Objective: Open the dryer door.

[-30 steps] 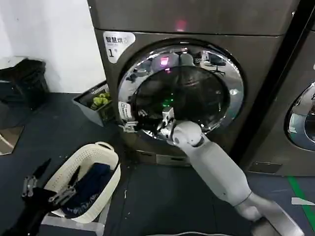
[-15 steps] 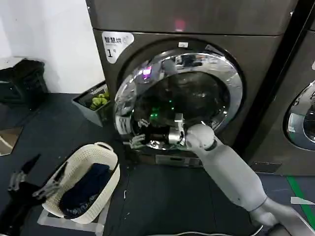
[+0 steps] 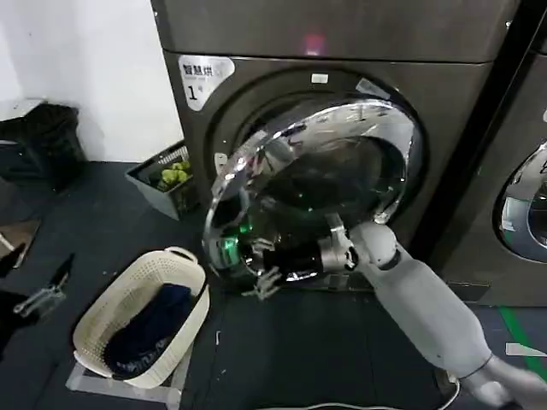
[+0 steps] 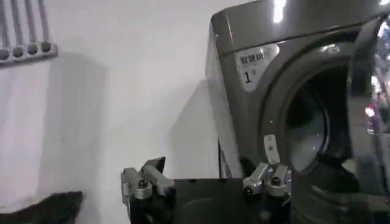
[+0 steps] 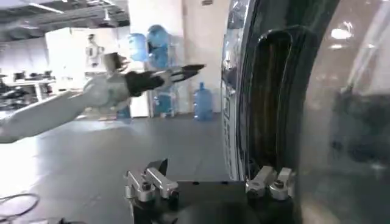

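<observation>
The dryer door [image 3: 256, 158], a chrome ring around dark glass, stands swung partly out from the dark grey dryer [image 3: 444, 102] with the white "1" sticker [image 3: 203, 75]. Its hinge is on the right, and the drum opening [image 3: 244, 115] shows behind its left edge. My right gripper [image 3: 265, 279] is open at the door's lower left rim. In the right wrist view the door's edge [image 5: 234, 91] rises just beside one of its fingers [image 5: 271, 182], and I cannot tell whether they touch. My left gripper [image 3: 43, 295] hangs open and empty at the lower left, facing the dryer [image 4: 244, 103].
A white laundry basket [image 3: 184, 256] holding dark cloth stands on the floor left of the door's swing. A grey crate [image 3: 141, 175] with green items sits beside the dryer. A black bin [image 3: 47, 141] is at far left, and a neighbouring machine [image 3: 521, 205] at right.
The door has swung out from nearly shut to partly open. My right gripper moved down and toward me along with its left rim. My left gripper drifted left and a little higher in the picture.
</observation>
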`<state>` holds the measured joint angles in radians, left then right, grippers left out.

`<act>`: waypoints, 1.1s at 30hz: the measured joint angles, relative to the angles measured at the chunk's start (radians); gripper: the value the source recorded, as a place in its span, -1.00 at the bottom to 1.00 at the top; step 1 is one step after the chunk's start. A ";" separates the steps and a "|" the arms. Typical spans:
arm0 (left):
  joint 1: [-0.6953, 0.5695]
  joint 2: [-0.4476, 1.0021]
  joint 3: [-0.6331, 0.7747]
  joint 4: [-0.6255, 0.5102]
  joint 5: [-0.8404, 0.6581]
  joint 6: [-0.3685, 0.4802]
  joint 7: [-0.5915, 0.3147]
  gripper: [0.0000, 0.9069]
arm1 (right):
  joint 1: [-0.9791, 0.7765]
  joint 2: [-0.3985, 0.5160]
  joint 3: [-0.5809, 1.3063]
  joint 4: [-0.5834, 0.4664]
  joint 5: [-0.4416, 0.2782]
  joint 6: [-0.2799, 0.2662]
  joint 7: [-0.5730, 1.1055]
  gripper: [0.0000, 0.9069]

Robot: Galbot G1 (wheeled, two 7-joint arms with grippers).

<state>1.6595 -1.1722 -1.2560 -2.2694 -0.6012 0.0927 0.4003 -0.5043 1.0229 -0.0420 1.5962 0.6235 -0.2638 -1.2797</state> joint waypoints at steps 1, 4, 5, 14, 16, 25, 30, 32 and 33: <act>-0.009 0.014 0.007 0.007 -0.011 0.000 -0.016 1.00 | -0.007 -0.009 0.007 0.005 -0.003 0.006 -0.025 1.00; -0.022 0.062 0.037 0.029 -0.074 0.031 -0.071 1.00 | -0.022 -0.029 0.019 0.015 -0.013 0.025 -0.062 1.00; -0.028 0.079 0.046 0.035 -0.099 0.041 -0.077 1.00 | -0.028 -0.037 0.023 0.019 -0.015 0.031 -0.071 1.00; -0.102 0.284 0.119 0.094 -0.269 0.163 -0.058 1.00 | -0.109 -0.104 0.098 0.062 -0.018 0.087 -0.129 1.00; -0.122 0.333 0.139 0.114 -0.287 0.181 -0.032 1.00 | -0.130 -0.115 0.114 0.070 -0.022 0.094 -0.151 1.00; -0.262 0.521 0.300 0.250 -0.316 0.139 0.070 1.00 | -0.217 -0.164 0.188 0.098 -0.024 0.139 -0.183 1.00; -0.385 0.584 0.442 0.322 -0.325 0.129 0.089 1.00 | -0.272 -0.199 0.243 0.120 -0.012 0.171 -0.183 1.00; -0.441 0.592 0.503 0.350 -0.337 0.114 0.095 1.00 | -0.304 -0.218 0.274 0.130 -0.009 0.187 -0.183 1.00; -0.467 0.594 0.532 0.362 -0.344 0.112 0.100 1.00 | -0.322 -0.228 0.292 0.134 0.001 0.197 -0.182 1.00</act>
<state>1.1927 -0.5780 -0.7244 -1.9069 -0.9455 0.2050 0.5008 -0.8262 0.7950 0.2499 1.7301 0.6247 -0.0669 -1.4621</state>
